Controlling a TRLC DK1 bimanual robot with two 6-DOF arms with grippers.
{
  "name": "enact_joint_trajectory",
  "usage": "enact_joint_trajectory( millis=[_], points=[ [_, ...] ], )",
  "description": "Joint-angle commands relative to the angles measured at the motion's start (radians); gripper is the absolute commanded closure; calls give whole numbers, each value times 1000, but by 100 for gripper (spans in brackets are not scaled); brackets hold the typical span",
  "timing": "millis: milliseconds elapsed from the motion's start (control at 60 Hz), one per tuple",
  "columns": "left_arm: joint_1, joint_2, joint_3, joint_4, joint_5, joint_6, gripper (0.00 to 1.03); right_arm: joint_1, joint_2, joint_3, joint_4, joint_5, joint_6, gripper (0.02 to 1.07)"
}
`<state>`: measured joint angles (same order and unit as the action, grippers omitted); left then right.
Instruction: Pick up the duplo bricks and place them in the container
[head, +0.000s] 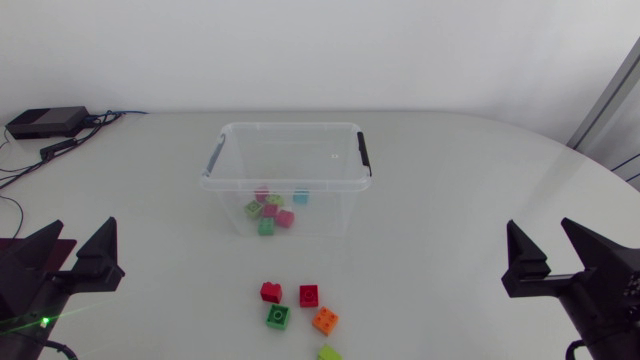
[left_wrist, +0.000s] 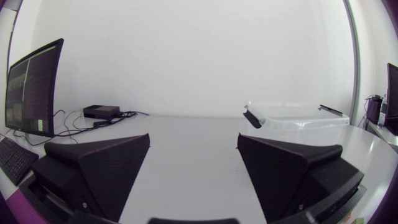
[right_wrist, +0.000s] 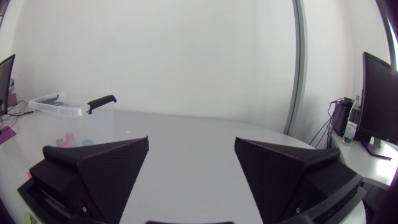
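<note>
At the far left corner of the tabletop (head: 450, 200) a black box (head: 45, 122) is sitting with cables trailing from it. Nearer, at the left edge, the left pincer (head: 80, 235) is hovering with its two wedge fingers spread wide and nothing between them; it is pointing toward the far side, well apart from every brick. Moving right, the clear container (head: 285, 186) is standing upright in the middle of the tabletop, toward the far side, with a black handle on each short end and no lid on it. Inside it several bricks are lying on the bottom: a light green brick (head: 253, 208) at the left, a green brick (head: 266, 226) nearest the front wall, a pink brick (head: 285, 218) just right of that, and a blue brick (head: 301, 197) farther back to the right. On the near side of the container five loose bricks are lying in a cluster: the left red brick (head: 271, 292), the right red brick (head: 309, 295) just beside it, the dark green brick (head: 277, 317) nearer, the orange brick (head: 325, 320) to its right, and the lime brick (head: 329, 352) at the near edge. At the right edge the right pincer (head: 540, 235) is hovering with its fingers wide apart, gripping nothing, well apart from the bricks.
</note>
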<state>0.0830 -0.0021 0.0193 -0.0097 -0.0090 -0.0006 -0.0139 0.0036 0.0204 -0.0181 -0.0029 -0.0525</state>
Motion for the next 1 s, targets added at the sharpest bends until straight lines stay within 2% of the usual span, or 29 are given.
enact_joint_trajectory(
  millis=[0, 417, 583, 733, 983],
  points=[
    [-6, -10, -18, -1, -2, -7, 5, 6, -7, -20, 7, -2, -1, 7],
    [-9, -12, -18, 27, -2, -4, 5, -3, -8, -20, 9, -2, -3, 7],
    [-20, 11, 41, 17, -2, 5, 5, 9, -8, -16, 43, -14, -7, 7],
    [-68, 154, 128, 25, -2, 5, 6, 45, 39, 19, 56, -22, -6, 7],
    [-144, 473, 303, 11, -2, 5, 6, 71, 366, 196, 78, -14, -4, 7]
  ],
)
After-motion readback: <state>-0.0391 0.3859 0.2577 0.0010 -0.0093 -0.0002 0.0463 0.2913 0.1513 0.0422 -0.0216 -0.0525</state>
